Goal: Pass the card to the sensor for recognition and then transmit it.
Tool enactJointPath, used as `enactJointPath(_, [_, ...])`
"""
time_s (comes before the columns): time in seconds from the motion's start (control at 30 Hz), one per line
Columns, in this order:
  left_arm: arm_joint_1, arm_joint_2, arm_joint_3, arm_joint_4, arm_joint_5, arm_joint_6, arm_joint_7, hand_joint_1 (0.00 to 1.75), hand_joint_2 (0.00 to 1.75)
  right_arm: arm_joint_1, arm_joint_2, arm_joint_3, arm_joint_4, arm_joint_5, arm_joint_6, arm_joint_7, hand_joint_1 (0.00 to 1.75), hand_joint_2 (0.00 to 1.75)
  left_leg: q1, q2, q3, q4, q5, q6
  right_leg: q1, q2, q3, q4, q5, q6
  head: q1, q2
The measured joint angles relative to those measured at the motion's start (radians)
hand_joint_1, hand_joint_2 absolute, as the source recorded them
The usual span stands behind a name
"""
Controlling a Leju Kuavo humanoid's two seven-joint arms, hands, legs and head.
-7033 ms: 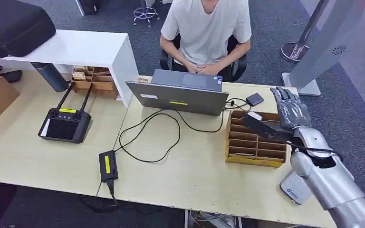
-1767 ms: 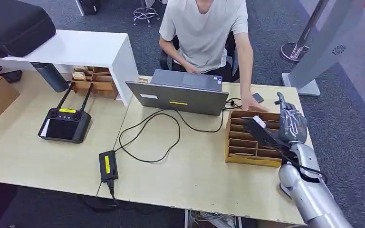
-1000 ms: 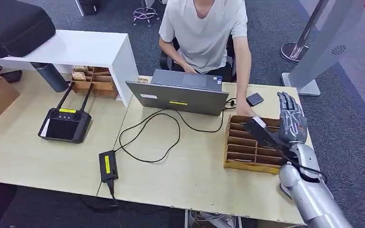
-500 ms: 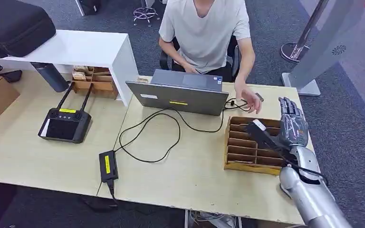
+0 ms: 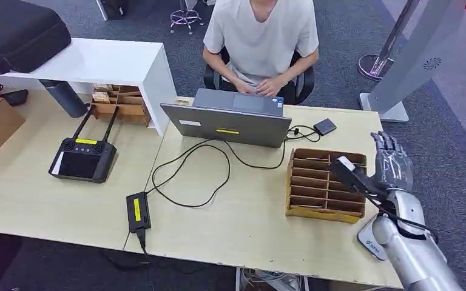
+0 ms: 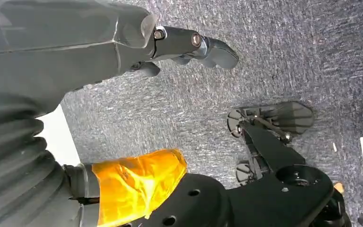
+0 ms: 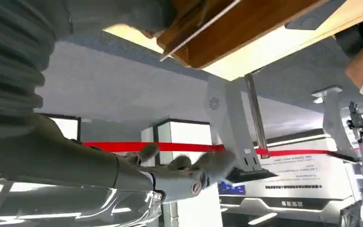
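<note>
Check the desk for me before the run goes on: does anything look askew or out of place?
The white reader lies wholly on the table, beside the right arm. Nothing stands out.

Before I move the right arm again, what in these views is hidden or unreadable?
- Card: none identifiable; the wooden slotted tray is partly covered by the right hand and its black wrist mount in the head view.
- Right hand fingers: motion-blurred in the right wrist view.
- White device at the table edge: partly behind the forearm.

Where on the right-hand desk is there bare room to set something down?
Bare wood lies between the power brick and the wooden organizer, below the looping cable. It is crowded behind, around the laptop and small black device, and near the right hand.
</note>
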Motion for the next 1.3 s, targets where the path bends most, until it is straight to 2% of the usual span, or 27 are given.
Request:
enactJointPath(0.73, [-0.001, 0.0, 0.0, 0.0, 0.0, -0.001, -0.004, 0.0, 1.75, 0.006, 0.0, -0.014, -0.001, 0.004, 0.002, -0.006, 1.75, 1.75, 0.0, 0.0, 0.0, 0.0, 0.0, 0.0, 0.0, 0.0, 0.0, 0.0, 0.0, 0.0, 0.0, 0.0])
enactJointPath(0.77, [-0.001, 0.0, 0.0, 0.0, 0.0, 0.0, -0.002, 0.0, 1.75, 0.006, 0.0, -0.014, -0.001, 0.005, 0.003, -0.003, 0.58, 1.75, 0.0, 0.0, 0.0, 0.0, 0.0, 0.0, 0.0, 0.0, 0.0, 0.0, 0.0, 0.0, 0.0, 0.0])
enactJointPath(0.8, [-0.001, 0.0, 0.0, 0.0, 0.0, 0.0, -0.002, 0.0, 1.75, 0.006, 0.0, -0.014, -0.002, 0.006, 0.004, -0.003, 0.0, 1.75, 0.0, 0.0, 0.0, 0.0, 0.0, 0.0, 0.0, 0.0, 0.0, 0.0, 0.0, 0.0, 0.0, 0.0])
enactJointPath(1.07, [0.0, 0.0, 0.0, 0.0, 0.0, 0.0, -0.003, 0.0, 1.75, 0.009, 0.0, -0.013, -0.014, 0.036, 0.005, -0.003, 0.0, 1.75, 0.0, 0.0, 0.0, 0.0, 0.0, 0.0, 0.0, 0.0, 0.0, 0.0, 0.0, 0.0, 0.0, 0.0])
enactJointPath(1.3, [0.001, 0.0, 0.0, 0.0, 0.0, 0.0, -0.003, 0.0, 1.75, 0.021, 0.0, -0.003, -0.104, 0.065, 0.045, 0.015, 0.0, 1.75, 0.0, 0.0, 0.0, 0.0, 0.0, 0.0, 0.0, 0.0, 0.0, 0.0, 0.0, 0.0, 0.0, 0.0])
